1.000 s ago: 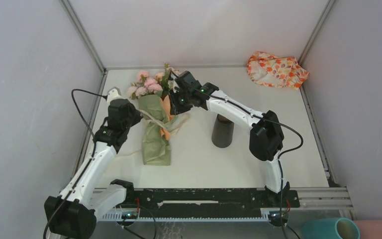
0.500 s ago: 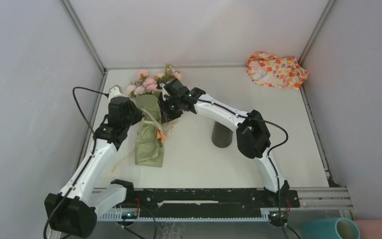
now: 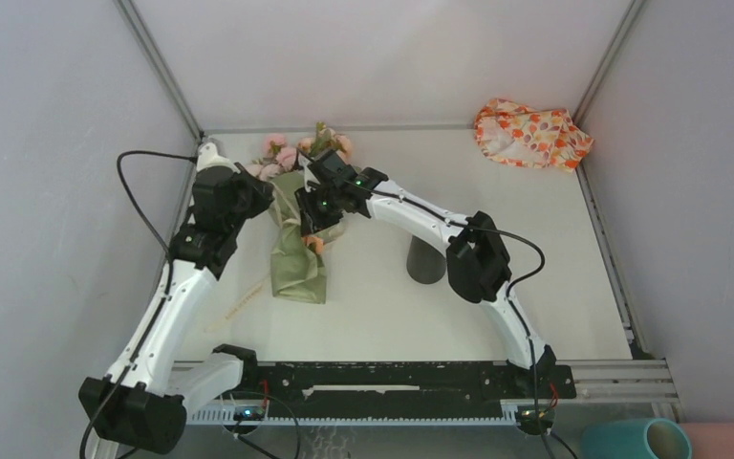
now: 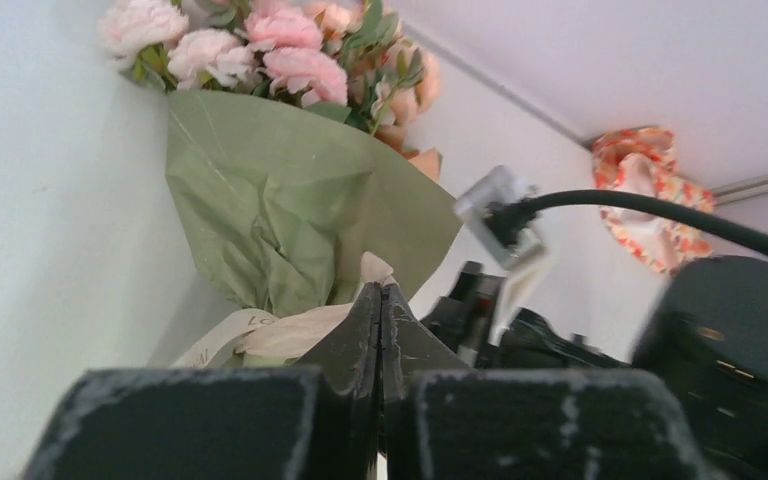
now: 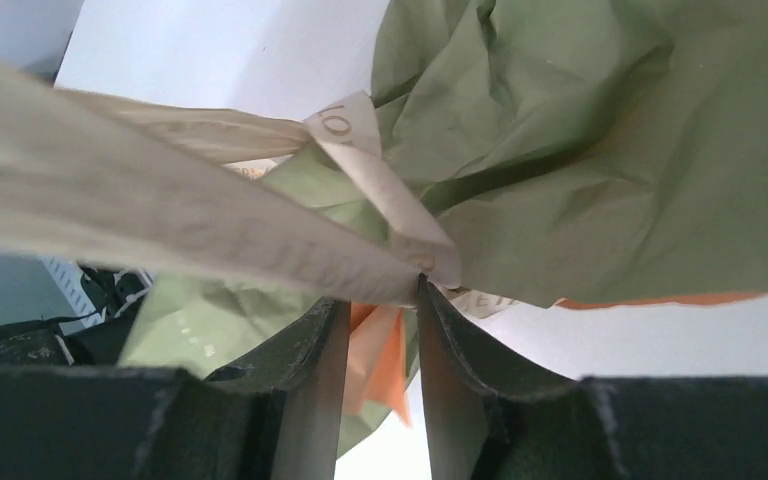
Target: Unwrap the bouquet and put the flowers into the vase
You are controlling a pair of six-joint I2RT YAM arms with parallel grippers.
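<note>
Now L fingers (image 4: 355,335) clenched tight by cream ribbon (image 4: 280,338); R fingers (image 5: 295,350) parted, nothing pinched, tips at ribbon knot on bouquet (image 3: 298,263), lying on bench (image 3: 497,316).

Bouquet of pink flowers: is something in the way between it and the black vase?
No object lies on the white table between the sage-green-wrapped rose bouquet and the matte black cylinder vase, but the white right arm stretches across above the vase's mouth.

arms (image 3: 420,212): white links, black joints | cables (image 3: 153,153): black | lights (image 3: 356,180): green | left hand (image 4: 380,300): black
</note>
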